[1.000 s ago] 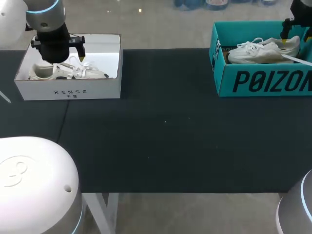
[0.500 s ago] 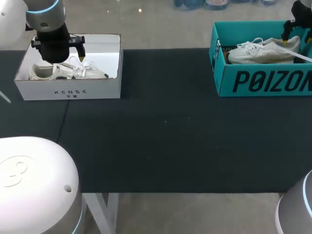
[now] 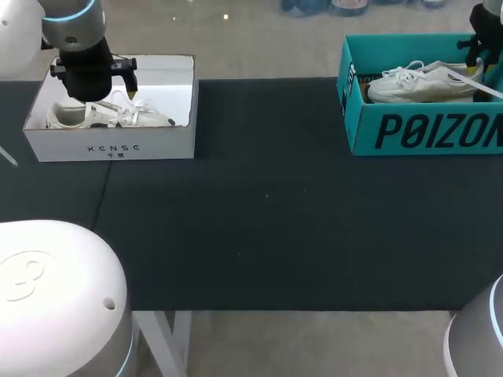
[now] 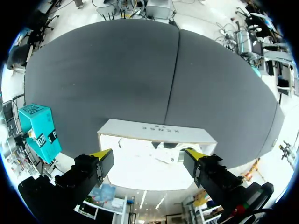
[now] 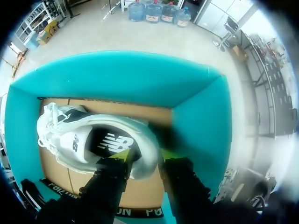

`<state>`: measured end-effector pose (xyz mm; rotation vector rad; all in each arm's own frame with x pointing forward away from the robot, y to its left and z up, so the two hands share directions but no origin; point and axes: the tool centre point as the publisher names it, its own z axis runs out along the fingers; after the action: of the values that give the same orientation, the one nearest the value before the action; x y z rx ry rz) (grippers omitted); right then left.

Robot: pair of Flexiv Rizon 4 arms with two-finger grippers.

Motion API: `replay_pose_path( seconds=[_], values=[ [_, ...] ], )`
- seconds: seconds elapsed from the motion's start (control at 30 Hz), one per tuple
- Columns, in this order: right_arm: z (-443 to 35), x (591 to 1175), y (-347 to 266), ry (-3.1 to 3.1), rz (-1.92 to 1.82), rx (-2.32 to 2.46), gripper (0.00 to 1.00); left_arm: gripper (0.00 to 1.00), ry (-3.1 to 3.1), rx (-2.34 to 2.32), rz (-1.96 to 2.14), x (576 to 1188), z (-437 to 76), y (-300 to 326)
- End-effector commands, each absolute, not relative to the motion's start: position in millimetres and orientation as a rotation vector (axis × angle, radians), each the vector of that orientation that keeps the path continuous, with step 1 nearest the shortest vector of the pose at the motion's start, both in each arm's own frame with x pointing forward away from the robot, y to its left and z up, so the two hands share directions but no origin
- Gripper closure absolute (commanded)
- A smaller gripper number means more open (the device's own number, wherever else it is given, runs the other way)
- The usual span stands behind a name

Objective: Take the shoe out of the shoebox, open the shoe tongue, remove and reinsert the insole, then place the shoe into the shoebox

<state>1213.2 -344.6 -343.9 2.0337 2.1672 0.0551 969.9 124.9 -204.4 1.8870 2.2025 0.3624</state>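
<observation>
Two shoes lie in their boxes on the desk (image 3: 267, 220), so we rate the task at its first step: removal, tongue, insole and return all remain. The right gripper (image 5: 146, 154) sits in the teal shoebox (image 3: 424, 129), fingers closing on the heel of the white shoe (image 3: 424, 82). The left gripper (image 4: 148, 156) hovers over the white shoebox (image 3: 110, 148) and the second shoe (image 3: 118, 116), fingers spread wide, empty.

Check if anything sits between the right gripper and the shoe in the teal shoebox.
Nothing visible does. The right gripper is down inside the teal shoebox, with the heel of the white shoe between its closing fingers. No lid, paper or other item covers the shoe.
</observation>
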Motion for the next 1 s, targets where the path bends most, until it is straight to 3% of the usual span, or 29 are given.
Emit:
replay_pose_path(
  seconds=[0.03, 0.27, 0.37, 0.57, 0.67, 0.73, 1.0],
  values=[
    [-346.1, 1224.0, -345.2, 2.182, -0.001, 2.052, 0.67, 0.0, 2.202, 1.889, 0.365, 969.8, -204.4, 125.2],
    [-344.4, 1228.5, -350.3, 2.16, -0.019, 2.065, 0.62, 0.0, 2.202, 1.889, 0.365, 969.8, -204.4, 125.2],
    [-343.0, 1229.4, -352.4, 2.153, -0.02, 2.074, 0.55, 0.0, 2.202, 1.889, 0.365, 969.8, -204.4, 125.2],
    [-341.6, 1230.7, -354.8, 2.141, -0.023, 2.085, 0.56, 0.0, 2.202, 1.889, 0.365, 969.8, -204.4, 125.2],
    [-341.4, 1231.3, -355.1, 2.14, -0.022, 2.09, 0.69, 0.0, 2.202, 1.889, 0.365, 969.8, -204.4, 125.2],
    [-341.9, 1232.4, -355.3, 2.14, -0.025, 2.094, 1.0, 0.0, 2.202, 1.889, 0.365, 969.8, -204.4, 125.2],
    [-345.1, 1231.6, -354.7, 2.148, -0.039, 2.098, 1.0, 0.0, 2.202, 1.889, 0.365, 969.8, -204.4, 125.2]
  ],
)
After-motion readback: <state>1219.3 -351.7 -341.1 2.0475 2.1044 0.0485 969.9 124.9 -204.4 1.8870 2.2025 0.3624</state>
